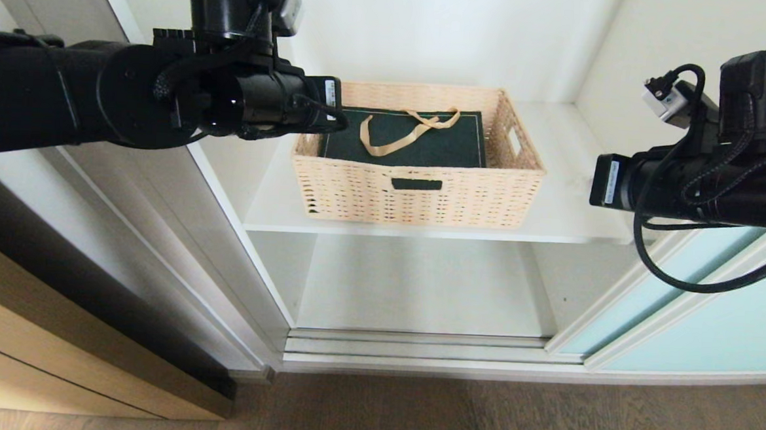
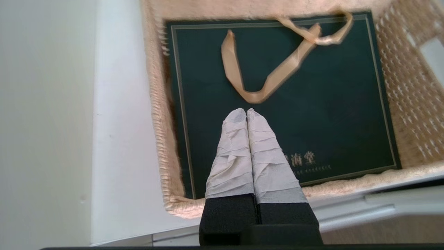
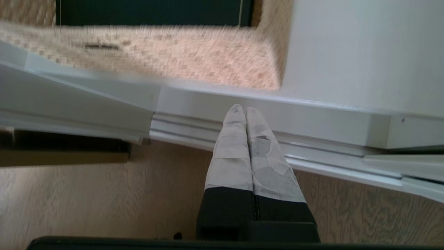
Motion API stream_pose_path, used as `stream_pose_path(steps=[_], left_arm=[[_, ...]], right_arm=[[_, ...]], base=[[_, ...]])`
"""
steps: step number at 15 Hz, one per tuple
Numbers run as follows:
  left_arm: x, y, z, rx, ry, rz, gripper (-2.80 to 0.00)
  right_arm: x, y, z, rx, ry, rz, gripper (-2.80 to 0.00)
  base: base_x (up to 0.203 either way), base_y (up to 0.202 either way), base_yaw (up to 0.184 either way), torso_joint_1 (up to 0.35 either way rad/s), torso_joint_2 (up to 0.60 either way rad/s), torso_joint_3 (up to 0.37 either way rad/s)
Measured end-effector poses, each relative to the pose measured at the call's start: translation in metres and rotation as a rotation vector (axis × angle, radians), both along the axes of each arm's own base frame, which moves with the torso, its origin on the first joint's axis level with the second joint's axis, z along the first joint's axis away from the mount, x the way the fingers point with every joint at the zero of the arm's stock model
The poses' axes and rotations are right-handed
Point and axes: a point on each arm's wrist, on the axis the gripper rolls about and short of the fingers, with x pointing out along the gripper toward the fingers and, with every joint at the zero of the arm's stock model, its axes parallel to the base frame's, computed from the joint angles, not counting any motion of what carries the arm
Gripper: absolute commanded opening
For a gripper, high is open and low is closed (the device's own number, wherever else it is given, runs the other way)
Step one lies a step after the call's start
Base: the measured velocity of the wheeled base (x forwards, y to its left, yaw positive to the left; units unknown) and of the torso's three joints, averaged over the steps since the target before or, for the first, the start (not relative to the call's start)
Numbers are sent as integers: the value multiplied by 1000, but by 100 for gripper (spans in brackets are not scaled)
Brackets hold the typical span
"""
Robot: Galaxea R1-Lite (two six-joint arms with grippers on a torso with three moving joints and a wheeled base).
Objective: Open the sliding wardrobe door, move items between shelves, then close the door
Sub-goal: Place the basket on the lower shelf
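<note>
Flat green bag (image 1: 419,141) inside wicker basket (image 1: 417,190) on upper shelf (image 1: 567,211)

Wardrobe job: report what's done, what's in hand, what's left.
Done: the door is slid open to the right, baring the shelves. In hand: the left gripper, shut and empty, hangs over the bag, which lies in the basket on the upper shelf. The right gripper, shut, waits outside. Left: moving the items to the lower shelf, then closing the door.
</note>
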Motion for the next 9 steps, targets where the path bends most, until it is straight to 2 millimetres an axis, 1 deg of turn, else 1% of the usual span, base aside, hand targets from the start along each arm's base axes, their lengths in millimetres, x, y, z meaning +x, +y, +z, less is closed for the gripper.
stream_pose_path(steps=[1,5,7,9], left_arm=[[-2,-1,2,2,-5,18,0],[5,-4,-9,34,17,153,0],[7,-5,-13,47,29,186,0],[6,-11,-17,78,51,238,0]], right_arm=[[0,0,-3,-3,9,3,-280],[-3,-1,-12,-13,38,-1,-280],[-6,-3,-16,-16,52,-3,-280],[-9,-5,-20,-18,61,-7,-280]], base=[[0,0,0,0,0,0],[0,0,0,0,0,0],[0,0,0,0,0,0],[0,0,0,0,0,0]])
